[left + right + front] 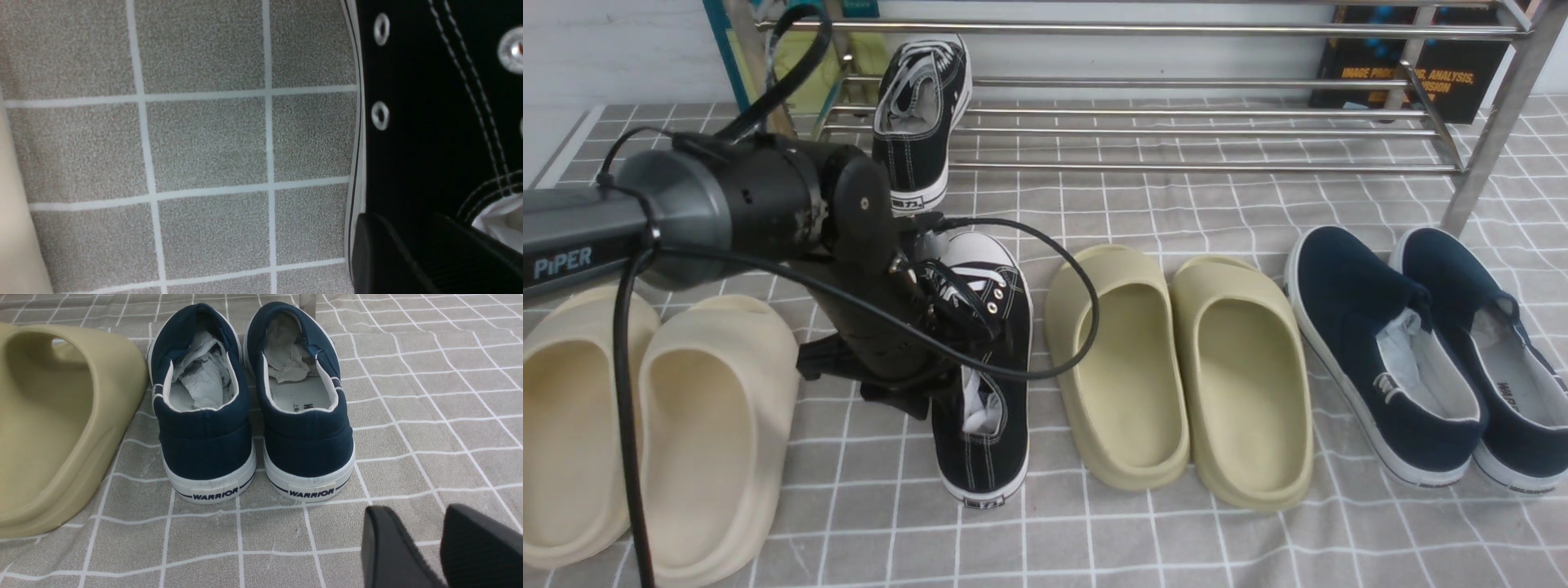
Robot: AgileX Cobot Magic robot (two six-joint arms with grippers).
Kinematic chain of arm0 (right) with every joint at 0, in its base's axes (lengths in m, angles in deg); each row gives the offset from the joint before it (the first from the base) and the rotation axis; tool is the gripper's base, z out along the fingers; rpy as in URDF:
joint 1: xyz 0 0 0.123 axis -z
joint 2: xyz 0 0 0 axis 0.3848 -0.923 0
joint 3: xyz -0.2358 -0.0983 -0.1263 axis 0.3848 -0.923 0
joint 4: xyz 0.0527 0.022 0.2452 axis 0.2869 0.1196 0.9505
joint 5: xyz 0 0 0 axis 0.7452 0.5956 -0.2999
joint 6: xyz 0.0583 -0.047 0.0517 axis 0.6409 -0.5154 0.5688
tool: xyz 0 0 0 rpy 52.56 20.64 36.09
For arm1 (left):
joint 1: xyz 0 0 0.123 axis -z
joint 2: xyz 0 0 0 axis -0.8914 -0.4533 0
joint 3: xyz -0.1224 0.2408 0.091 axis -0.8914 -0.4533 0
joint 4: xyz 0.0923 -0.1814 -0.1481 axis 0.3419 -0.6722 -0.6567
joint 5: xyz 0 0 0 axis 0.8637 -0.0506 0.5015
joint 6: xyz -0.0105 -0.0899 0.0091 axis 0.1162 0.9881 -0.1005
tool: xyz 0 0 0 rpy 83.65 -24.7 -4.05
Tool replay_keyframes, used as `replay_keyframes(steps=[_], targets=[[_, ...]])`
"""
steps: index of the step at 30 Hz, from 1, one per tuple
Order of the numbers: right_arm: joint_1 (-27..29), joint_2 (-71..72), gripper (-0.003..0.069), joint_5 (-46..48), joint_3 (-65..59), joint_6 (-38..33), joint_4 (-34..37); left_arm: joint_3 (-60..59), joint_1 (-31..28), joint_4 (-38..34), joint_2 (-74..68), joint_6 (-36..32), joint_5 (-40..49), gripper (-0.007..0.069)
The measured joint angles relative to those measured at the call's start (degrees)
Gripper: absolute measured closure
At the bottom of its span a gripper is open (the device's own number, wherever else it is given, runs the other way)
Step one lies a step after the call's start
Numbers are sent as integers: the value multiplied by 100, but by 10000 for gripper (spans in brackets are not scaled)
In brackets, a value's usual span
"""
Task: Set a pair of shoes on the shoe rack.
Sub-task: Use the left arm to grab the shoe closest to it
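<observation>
One black sneaker (923, 114) lies on the lower bars of the silver shoe rack (1176, 131), heel toward me. The other black sneaker (988, 384) stands on the checked cloth in front of it. My left arm's wrist (849, 212) reaches down over this sneaker's left side. In the left wrist view my left gripper (408, 228) straddles the sneaker's (429, 122) side wall, one finger outside by the white sole, the other inside the opening, jaws still apart. My right gripper (425, 522) hangs open over bare cloth on my side of the navy shoes.
Cream slides (662, 425) sit left of the sneaker, olive slides (1176, 367) right of it, and navy slip-ons (1421, 351) further right near the rack's leg (1486, 147). A dark book (1405, 65) leans behind the rack.
</observation>
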Motion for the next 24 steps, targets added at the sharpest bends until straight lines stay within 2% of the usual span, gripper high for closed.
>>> replay_keyframes(steps=[7,15,18,24], targets=[[0,0,419,0,0,0,0,263,0,-14,352,-88,599,464],[0,0,419,0,0,0,0,610,0,-19,694,-729,832,446],[0,0,419,0,0,0,0,610,0,-19,574,-795,908,400],[0,0,419,0,0,0,0,610,0,-13,152,-760,927,239]])
